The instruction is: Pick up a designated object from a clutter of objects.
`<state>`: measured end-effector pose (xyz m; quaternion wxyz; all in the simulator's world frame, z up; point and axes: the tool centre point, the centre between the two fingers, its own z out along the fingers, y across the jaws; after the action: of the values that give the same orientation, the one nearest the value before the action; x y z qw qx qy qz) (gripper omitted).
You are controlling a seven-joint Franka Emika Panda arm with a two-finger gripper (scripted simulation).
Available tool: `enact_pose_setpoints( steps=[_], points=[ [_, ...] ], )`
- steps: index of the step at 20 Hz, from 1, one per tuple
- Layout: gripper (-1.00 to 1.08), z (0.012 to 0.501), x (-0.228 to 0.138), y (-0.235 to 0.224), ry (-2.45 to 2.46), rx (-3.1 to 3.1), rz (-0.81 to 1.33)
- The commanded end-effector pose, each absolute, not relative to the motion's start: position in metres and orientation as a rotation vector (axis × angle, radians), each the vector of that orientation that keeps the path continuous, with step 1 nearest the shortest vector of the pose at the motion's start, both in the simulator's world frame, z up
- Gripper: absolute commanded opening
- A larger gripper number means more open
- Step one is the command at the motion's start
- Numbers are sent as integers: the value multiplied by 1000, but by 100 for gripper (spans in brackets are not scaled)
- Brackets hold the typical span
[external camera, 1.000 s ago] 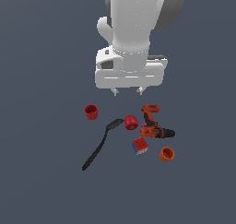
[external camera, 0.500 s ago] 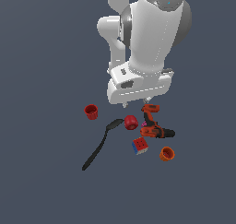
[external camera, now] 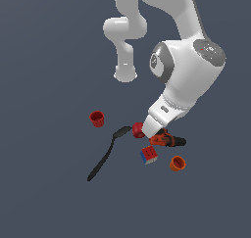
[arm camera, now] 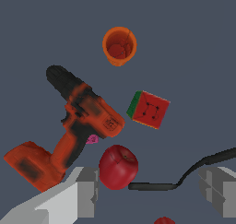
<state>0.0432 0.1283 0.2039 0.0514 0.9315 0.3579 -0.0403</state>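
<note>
Red-orange drill [arm camera: 76, 126] now close below the lowered, wide-open claw [arm camera: 150, 193], seemingly untouched.

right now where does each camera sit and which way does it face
Exterior view: off the arm, above, looking down at the clutter: drill, puzzle cube, orange cup, spoon, red cup; the white arm fills the upper frame.
Wrist view: on the wrist, looking past the open jaws onto the drill, red apple, cube, orange cup.
Shared: drill, cube, orange cup, apple, spoon.
</note>
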Motion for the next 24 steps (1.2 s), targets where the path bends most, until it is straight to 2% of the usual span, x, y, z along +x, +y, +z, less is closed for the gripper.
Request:
enact_pose_setpoints(
  steps=[1, 13, 24],
  points=[
    [68, 184, 45, 147, 1255, 2751, -146],
    [68, 92, 36, 228, 1912, 2311, -237],
    [68, 55, 25, 260, 2139, 2107, -266]
  ],
)
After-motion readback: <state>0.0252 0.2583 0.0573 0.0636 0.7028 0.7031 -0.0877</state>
